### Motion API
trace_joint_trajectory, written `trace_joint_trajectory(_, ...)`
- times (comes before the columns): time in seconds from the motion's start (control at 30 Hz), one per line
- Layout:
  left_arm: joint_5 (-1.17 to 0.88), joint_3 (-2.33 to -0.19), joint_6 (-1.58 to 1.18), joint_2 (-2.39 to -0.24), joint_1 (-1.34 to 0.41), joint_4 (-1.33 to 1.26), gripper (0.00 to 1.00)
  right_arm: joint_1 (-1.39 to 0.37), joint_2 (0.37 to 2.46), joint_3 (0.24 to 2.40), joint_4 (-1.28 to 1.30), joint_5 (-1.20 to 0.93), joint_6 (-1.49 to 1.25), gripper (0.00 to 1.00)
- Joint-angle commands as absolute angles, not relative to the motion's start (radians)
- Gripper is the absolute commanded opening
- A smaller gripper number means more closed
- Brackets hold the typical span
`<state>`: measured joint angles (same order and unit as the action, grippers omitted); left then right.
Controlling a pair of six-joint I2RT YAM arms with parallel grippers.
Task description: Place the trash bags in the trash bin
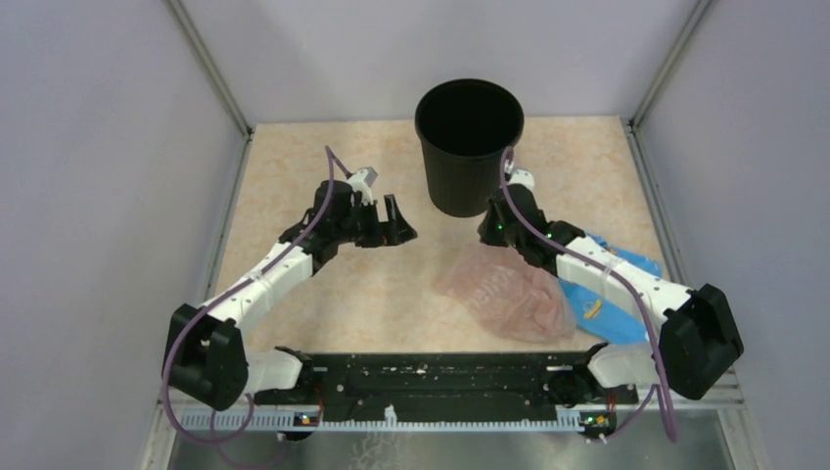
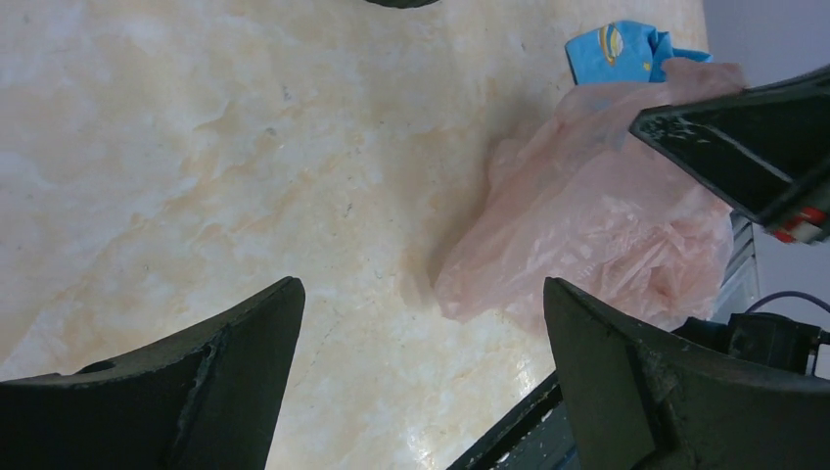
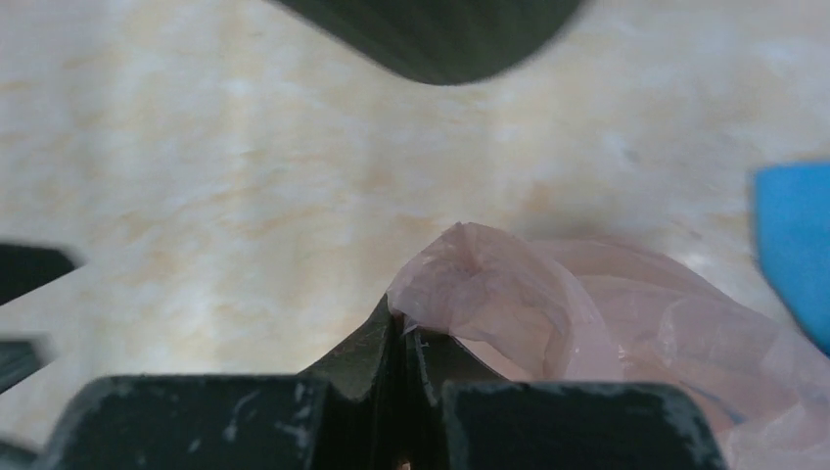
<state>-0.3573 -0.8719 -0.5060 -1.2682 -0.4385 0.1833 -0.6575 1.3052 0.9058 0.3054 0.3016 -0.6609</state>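
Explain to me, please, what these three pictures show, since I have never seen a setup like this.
These are two robot arms bolted at the near edge of a table. The wide picture looks down from above and behind them. The other two come from a camera on each wrist, looking past its own fingers. On the table are a black bin, a crumpled pink bag and a blue plastic item beside it. The left gripper is open and empty. The right gripper is shut, pinching the pink bag's edge.

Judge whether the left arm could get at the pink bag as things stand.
Probably yes: bare table lies between the open left pincer and the pink bag; only the right pincer, shut on its edge, crowds that side.
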Motion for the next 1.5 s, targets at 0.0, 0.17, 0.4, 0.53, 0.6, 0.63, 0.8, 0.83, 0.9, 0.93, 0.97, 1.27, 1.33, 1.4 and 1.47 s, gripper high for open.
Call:
trace_joint_trajectory(0.0,-0.482,-0.848,-0.535,-1.285,-0.384,0.133,0.98,-0.704,1.295,1.061,0.16,-0.044,-0.491,0.0)
trace_joint_trajectory(0.17,-0.502,-0.848,-0.525,-1.274,-0.326,0.185,0.98,-0.759,1.312,1.225,0.192,-0.363,-0.36,0.0)
trace_joint_trajectory(0.4,-0.477,-0.844,-0.463,-1.197,-0.288,0.288,0.97,-0.774,1.299,1.149,0.326,-0.436,-0.289,0.0)
trace_joint_trajectory(0.53,-0.471,-0.841,-0.401,-1.18,-0.288,0.357,0.94,-0.798,1.243,0.977,0.335,-0.334,-0.34,0.0)
trace_joint_trajectory(0.6,-0.481,-0.827,-0.381,-1.179,-0.288,0.357,0.93,-0.802,1.208,0.872,0.322,-0.264,-0.374,0.0)
trace_joint_trajectory(0.63,-0.488,-0.818,-0.377,-1.181,-0.288,0.352,0.92,-0.802,1.193,0.834,0.314,-0.229,-0.394,0.0)
trace_joint_trajectory(0.8,-0.507,-0.804,-0.367,-1.226,-0.29,0.355,0.87,-0.802,1.177,0.747,0.332,-0.087,-0.442,0.0)
trace_joint_trajectory(0.83,-0.503,-0.803,-0.365,-1.23,-0.29,0.355,0.86,-0.802,1.176,0.742,0.344,-0.052,-0.45,0.0)
trace_joint_trajectory(0.9,-0.499,-0.796,-0.362,-1.227,-0.29,0.344,0.86,-0.802,1.171,0.738,0.362,0.007,-0.456,0.0)
trace_joint_trajectory(0.93,-0.503,-0.795,-0.362,-1.224,-0.29,0.338,0.85,-0.802,1.172,0.741,0.375,0.039,-0.456,0.0)
trace_joint_trajectory(0.97,-0.506,-0.795,-0.361,-1.223,-0.291,0.333,0.85,-0.803,1.173,0.744,0.381,0.054,-0.454,0.0)
trace_joint_trajectory(1.27,-0.638,-0.816,-0.329,-1.188,-0.299,0.216,0.83,-0.802,1.192,0.765,0.425,0.091,-0.414,0.0)
trace_joint_trajectory(1.33,-0.641,-0.838,-0.308,-1.193,-0.315,0.204,0.83,-0.803,1.189,0.77,0.428,0.077,-0.407,0.0)
trace_joint_trajectory(1.4,-0.587,-0.873,-0.287,-1.215,-0.336,0.208,0.83,-0.802,1.186,0.776,0.438,0.067,-0.397,0.0)
trace_joint_trajectory(1.47,-0.556,-0.915,-0.275,-1.252,-0.349,0.207,0.83,-0.802,1.182,0.78,0.453,0.069,-0.389,0.0)
